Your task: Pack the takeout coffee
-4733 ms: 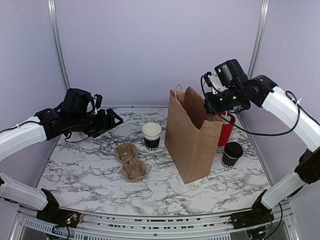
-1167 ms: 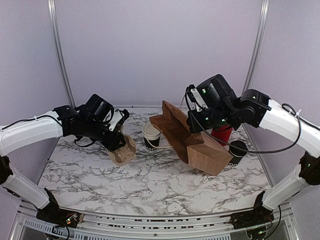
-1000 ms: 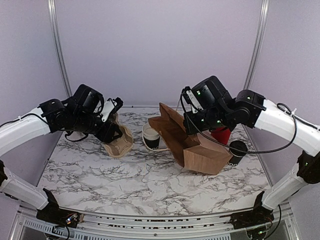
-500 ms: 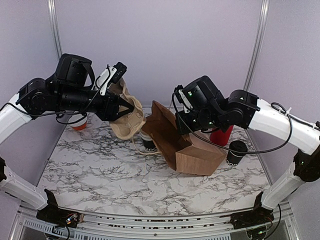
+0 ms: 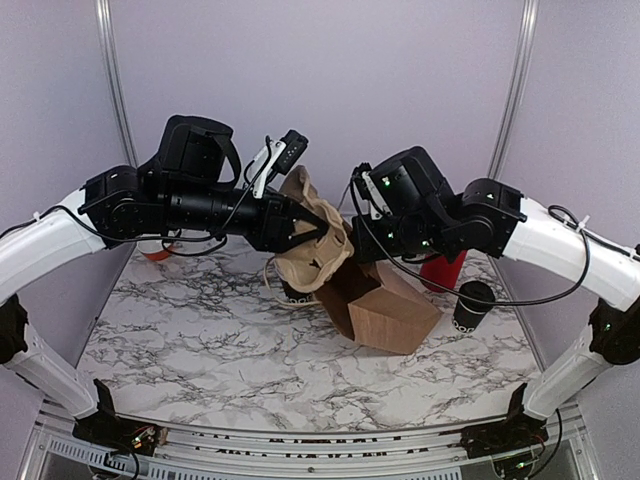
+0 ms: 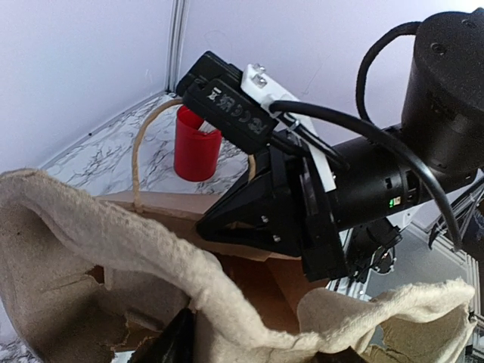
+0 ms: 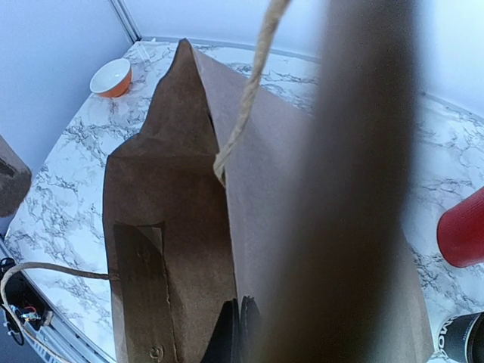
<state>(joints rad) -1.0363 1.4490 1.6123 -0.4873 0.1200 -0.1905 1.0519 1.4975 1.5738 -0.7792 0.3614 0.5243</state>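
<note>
Nearest you on the bench (image 5: 200, 340), the paper bag (image 5: 392, 318) lies tipped over, its base toward you and its mouth raised toward the left arm. The takeout coffee (image 5: 472, 305) stands lidded on the bench just beside the bag's right side, untouched, though the packing itself looks already under way. The step in hand seems to be feeding the pulp cup carrier (image 5: 315, 252) into that mouth. Line its long side up with the opening and go in slowly, because the soft paper walls can fold inward and the twine handle (image 7: 242, 113) can catch a pocket. Mind the lidless cup (image 5: 296, 292), partly hidden under the carrier. Your left claw (image 5: 298, 228) is clamped part-way closed on the carrier, with the arm stretched high over the bench and pointing right. Your right claw (image 5: 368, 232) is pinched fully closed on the bag's upper rim, with the arm reaching in from the right, elbow up and wrist bent down. Behind the bag stands the red cylinder (image 5: 438, 272).
</note>
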